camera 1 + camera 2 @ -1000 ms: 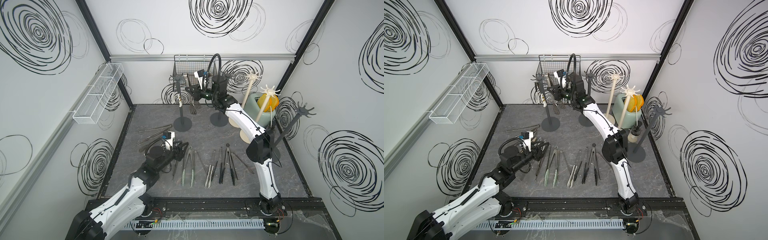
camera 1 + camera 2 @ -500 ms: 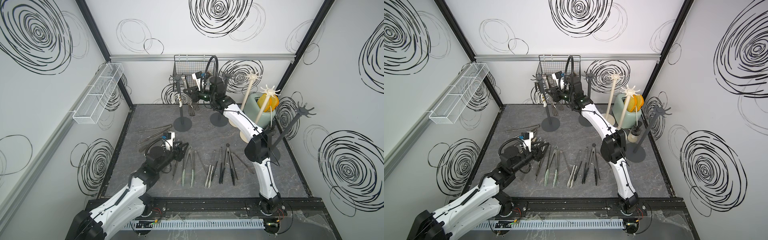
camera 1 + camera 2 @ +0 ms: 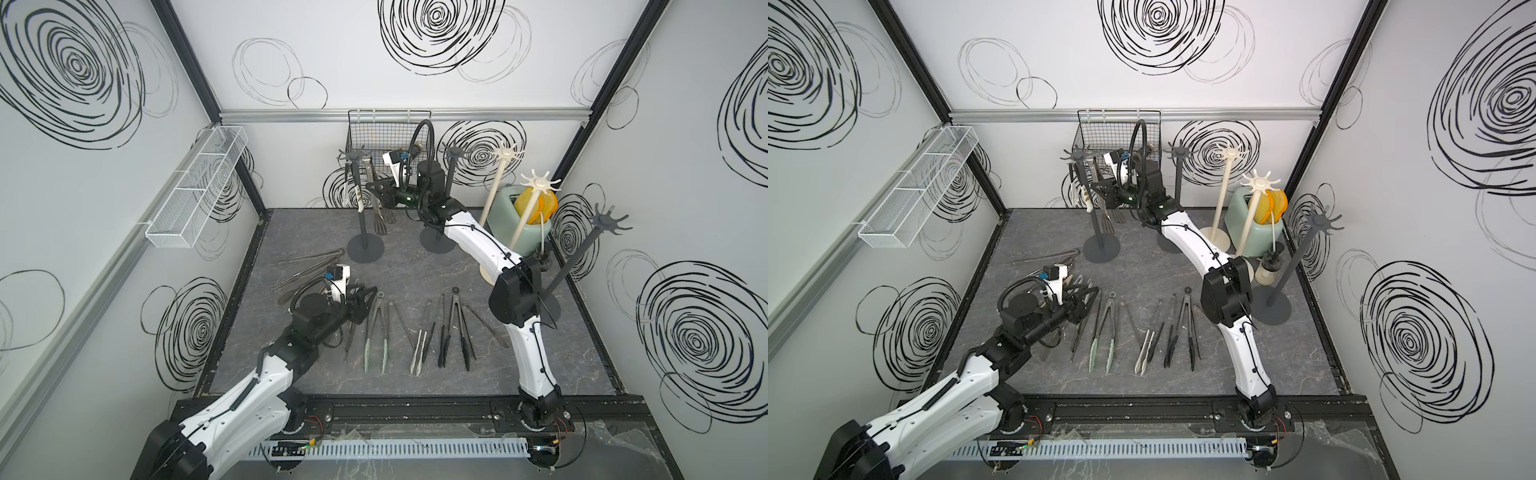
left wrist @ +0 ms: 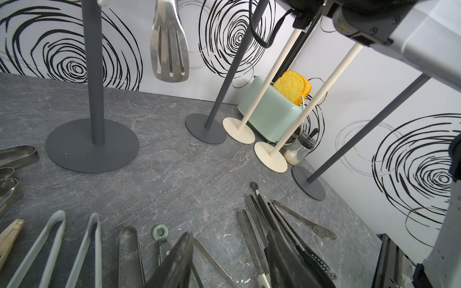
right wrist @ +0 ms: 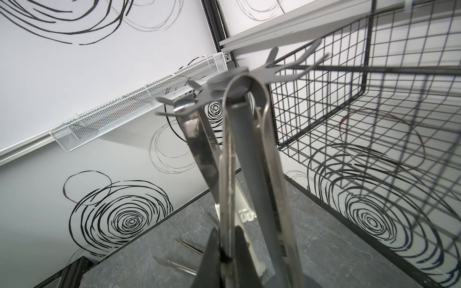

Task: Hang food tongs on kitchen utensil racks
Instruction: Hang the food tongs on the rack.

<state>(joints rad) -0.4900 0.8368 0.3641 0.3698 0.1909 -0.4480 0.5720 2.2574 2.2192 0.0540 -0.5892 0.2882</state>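
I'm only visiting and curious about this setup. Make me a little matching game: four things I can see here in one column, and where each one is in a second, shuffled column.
1. pale green-tipped tongs
2. white mesh tray
3. thin steel tongs
4. mint toaster

A. fixed to a side wall
B. pinched in the right fingers
C. lying flat on the table
D. holding yellow toast

Pairs: 1-C, 2-A, 3-B, 4-D

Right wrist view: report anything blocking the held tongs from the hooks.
Nothing visible: the steel tongs in the right gripper have their bend at the hooks of the dark rack, beside a hanging pair.
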